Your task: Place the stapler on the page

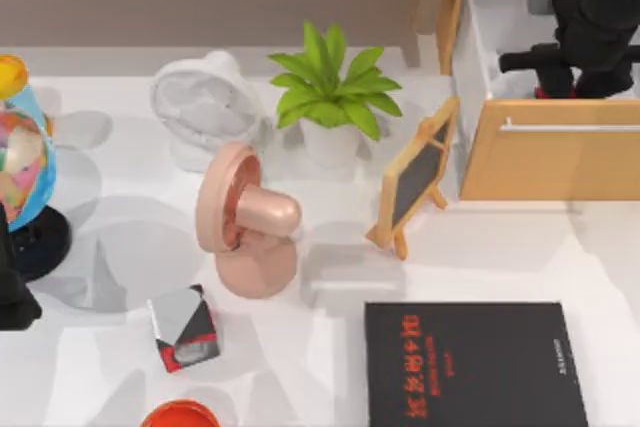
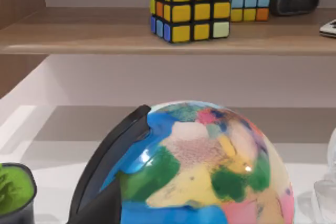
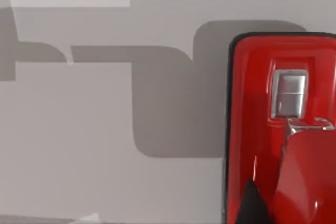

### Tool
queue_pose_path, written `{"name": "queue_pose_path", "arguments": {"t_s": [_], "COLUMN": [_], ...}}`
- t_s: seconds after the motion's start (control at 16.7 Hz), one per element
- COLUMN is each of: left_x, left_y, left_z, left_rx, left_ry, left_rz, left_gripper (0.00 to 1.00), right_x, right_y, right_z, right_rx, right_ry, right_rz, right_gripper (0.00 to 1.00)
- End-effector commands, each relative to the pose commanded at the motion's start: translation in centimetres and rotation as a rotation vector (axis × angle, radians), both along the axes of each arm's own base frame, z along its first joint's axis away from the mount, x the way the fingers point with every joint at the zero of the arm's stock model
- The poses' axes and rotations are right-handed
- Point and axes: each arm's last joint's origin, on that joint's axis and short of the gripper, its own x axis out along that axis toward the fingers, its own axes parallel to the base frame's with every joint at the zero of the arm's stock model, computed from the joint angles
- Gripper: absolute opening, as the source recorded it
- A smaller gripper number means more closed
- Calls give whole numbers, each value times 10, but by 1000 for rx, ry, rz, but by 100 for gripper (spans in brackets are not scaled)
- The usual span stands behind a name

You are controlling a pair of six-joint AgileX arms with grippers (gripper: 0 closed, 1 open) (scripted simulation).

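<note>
The large flat black book cover with red characters [image 1: 475, 365] was seen at the table's front right. The right arm's gripper [image 1: 560, 72] was poised inside the white-lined wooden drawer [image 1: 545, 157], above the glossy red stapler [image 3: 278, 129]; whether its claw was apart or together could not be told. The left arm [image 1: 15, 292] was parked at the left edge.

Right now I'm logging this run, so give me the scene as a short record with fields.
stapler: red stapler seen close in the right wrist view, on a pale surface
page: black book flat at the table's front right, nothing on it
right arm: right arm over the open drawer at back right
left arm: parked at the left edge beside the globe
task state: stapler not yet on the book
</note>
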Motion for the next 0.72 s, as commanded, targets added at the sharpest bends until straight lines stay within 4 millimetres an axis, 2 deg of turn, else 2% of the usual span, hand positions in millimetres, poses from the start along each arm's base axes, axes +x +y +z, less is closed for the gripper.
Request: {"name": "queue_pose_path", "arguments": {"t_s": [0.24, 0.48, 0.72], "left_x": [0, 0, 0], "left_y": [0, 0, 0], "left_z": [0, 0, 0], "left_rx": [0, 0, 0], "left_ry": [0, 0, 0], "left_rz": [0, 0, 0], "left_gripper": [100, 100, 100], "right_x": [-14, -34, -65], "right_y": [4, 5, 16], "right_z": [34, 84, 129], "right_rx": [-32, -45, -13], "right_ry": [-55, -190, -333], "right_rz": [17, -58, -170], "right_gripper": [0, 0, 0]}}
